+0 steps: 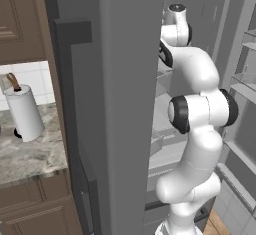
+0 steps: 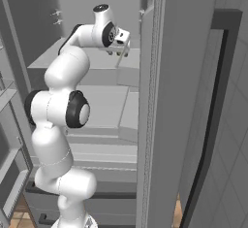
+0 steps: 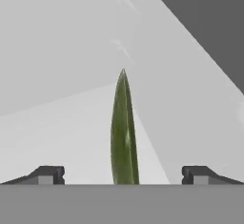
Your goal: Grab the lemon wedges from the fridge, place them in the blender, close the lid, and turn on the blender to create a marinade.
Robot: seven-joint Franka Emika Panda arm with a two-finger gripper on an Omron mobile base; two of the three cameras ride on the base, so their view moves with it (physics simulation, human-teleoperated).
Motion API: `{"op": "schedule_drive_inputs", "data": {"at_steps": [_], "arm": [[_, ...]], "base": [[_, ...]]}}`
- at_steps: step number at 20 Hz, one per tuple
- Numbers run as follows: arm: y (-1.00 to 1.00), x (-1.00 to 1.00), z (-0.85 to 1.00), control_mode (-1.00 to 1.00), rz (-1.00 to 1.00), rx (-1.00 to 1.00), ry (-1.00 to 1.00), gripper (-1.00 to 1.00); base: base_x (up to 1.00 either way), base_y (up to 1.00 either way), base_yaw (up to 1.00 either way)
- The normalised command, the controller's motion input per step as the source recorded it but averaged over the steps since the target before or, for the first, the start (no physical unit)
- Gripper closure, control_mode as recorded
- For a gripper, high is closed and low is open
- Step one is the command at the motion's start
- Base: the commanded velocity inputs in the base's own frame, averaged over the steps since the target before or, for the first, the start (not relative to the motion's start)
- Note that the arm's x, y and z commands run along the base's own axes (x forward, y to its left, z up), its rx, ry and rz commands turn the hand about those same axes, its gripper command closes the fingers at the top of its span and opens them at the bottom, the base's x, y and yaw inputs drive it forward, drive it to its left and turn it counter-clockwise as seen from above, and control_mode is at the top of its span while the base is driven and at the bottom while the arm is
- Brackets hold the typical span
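hand (image 3: pixel 123 175) spread wide inside the fridge (image 2: pixel 97 105), green lemon wedge (image 3: pixel 124 132) upright between its fingertips

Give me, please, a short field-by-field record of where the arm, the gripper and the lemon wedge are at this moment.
arm: reaching into the open fridge, above a grey shelf
gripper: open, fingertips wide apart
lemon wedge: thin green sliver standing between the fingertips, not touched by either
fridge doors: both swung open, one on each side of the arm
counter: paper towel roll standing upright
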Motion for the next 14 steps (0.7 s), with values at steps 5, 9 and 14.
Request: {"op": "schedule_drive_inputs", "data": {"at_steps": [5,9,14], "arm": [[0.00,0.07,-0.30,-1.00,0.00,0.04,0.00,1.00],[0.00,-0.04,-0.44,-1.00,0.00,0.01,0.00,1.00],[0.00,0.02,-0.18,-1.00,0.00,0.00,-0.04,1.00]], "base": [[0.00,0.00,0.00],[0.00,0.00,0.00],[0.00,0.00,0.00]]}}
